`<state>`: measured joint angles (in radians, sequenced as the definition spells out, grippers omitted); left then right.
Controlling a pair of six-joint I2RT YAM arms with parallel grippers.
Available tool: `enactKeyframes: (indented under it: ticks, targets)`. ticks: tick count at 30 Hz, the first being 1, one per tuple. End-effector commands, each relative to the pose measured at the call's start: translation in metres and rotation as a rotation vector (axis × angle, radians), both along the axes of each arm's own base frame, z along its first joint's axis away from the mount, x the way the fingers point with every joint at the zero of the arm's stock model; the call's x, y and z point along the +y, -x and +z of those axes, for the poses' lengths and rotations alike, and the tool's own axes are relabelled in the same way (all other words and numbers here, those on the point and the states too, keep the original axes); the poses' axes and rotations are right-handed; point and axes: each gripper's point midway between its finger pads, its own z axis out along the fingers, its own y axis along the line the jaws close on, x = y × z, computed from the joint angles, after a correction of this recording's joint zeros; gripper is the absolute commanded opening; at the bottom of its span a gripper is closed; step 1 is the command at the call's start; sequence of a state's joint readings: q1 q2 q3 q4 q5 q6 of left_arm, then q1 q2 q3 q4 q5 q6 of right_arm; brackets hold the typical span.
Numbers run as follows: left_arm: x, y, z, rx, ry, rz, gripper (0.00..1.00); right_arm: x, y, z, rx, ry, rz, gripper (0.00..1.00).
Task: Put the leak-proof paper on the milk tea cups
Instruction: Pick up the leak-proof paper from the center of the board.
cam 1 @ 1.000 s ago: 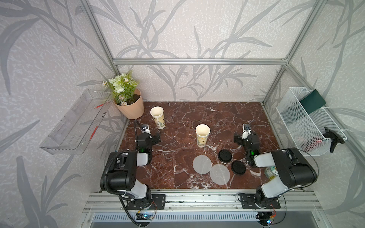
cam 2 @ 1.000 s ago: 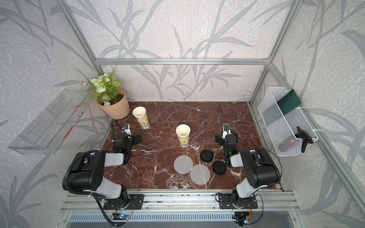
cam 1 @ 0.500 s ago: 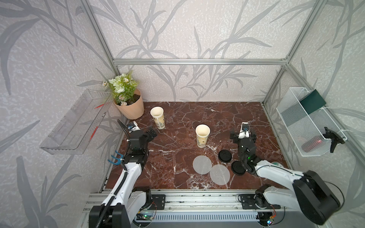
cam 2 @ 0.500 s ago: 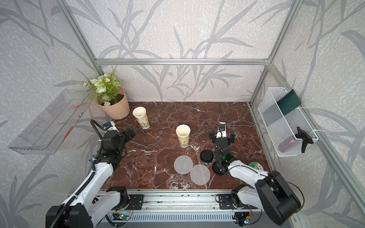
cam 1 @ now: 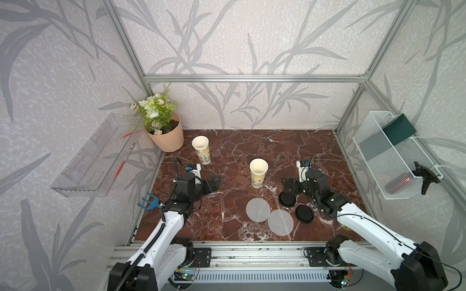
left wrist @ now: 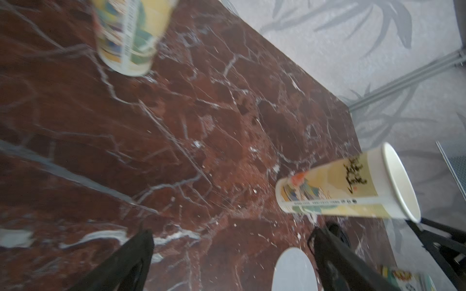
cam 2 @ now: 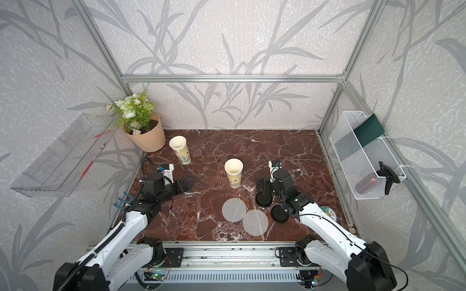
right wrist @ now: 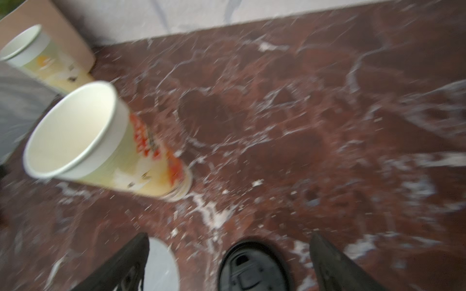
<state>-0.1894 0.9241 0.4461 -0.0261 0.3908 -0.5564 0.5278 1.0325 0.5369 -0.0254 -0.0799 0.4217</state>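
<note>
Leak-proof paper (cam 1: 258, 209): in both top views, two thin round grey-white sheets lie flat on the table (cam 1: 277, 146), near the front and about the middle. The right sheet (cam 1: 280, 222) sits a bit nearer than the left one. Their edges look like they touch.
Milk tea cups, top views: the middle cup (cam 1: 258, 173) stands up straight just beyond the sheets. The far cup (cam 1: 201, 151) stands far left beside the flower pot (cam 1: 169, 138). Both tops are open.
Black lids (cam 1: 287, 199), top views: two, just right of the sheets.
Left gripper (cam 1: 214, 182), top views: fingers wide apart, holding nothing, over bare table left of the middle cup.
Right gripper (cam 1: 290, 186), top views: fingers wide apart, holding nothing, just over the farther black lid.
Walls, top views: a clear shelf (cam 1: 95, 161) on the left, a wire basket (cam 1: 393, 161) on the right.
Left wrist, gripper (left wrist: 237, 230): two dark fingers (left wrist: 131, 254) stand wide apart with bare table between them.
Left wrist, paper (left wrist: 293, 270): part of one sheet shows beside one finger.
Left wrist, cups: the middle cup (left wrist: 348, 186) is clear, with black writing. The far cup (left wrist: 128, 37) is blurry.
Right wrist, gripper (right wrist: 229, 236): blurry picture; fingers wide apart, one black lid (right wrist: 252, 269) lying between them.
Right wrist, paper (right wrist: 161, 264): a piece of one sheet shows by one finger.
Right wrist, cups: the middle cup (right wrist: 100, 141) is close. The far cup (right wrist: 37, 58) is behind it, by the flower pot (right wrist: 68, 32).
</note>
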Motion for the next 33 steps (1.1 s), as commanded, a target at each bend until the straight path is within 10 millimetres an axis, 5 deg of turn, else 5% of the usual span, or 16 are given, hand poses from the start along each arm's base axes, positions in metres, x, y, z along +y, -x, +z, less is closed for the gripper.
enactKeyframes:
  ticks: [1, 4, 9, 27, 33]
  targets:
    - [-0.035, 0.021, -0.009, 0.034, 0.010, -0.176, 0.99, 0.052, 0.046, -0.022, 0.143, -0.154, 0.221, 0.99]
    - [-0.060, 0.036, -0.024, 0.062, -0.003, -0.276, 0.97, 0.055, 0.057, -0.050, 0.184, 0.074, 0.235, 1.00]
    - [-0.085, 0.045, -0.041, 0.077, -0.021, -0.353, 0.82, 0.070, 0.064, -0.077, 0.199, 0.122, 0.261, 0.89]
    - [-0.094, 0.030, -0.078, 0.200, -0.036, -0.310, 0.73, 0.071, 0.067, -0.136, 0.237, 0.456, 0.246, 0.65]
    - [-0.083, 0.028, -0.085, 0.236, -0.072, -0.249, 0.73, 0.070, 0.073, -0.151, 0.247, 0.540, 0.234, 0.48]
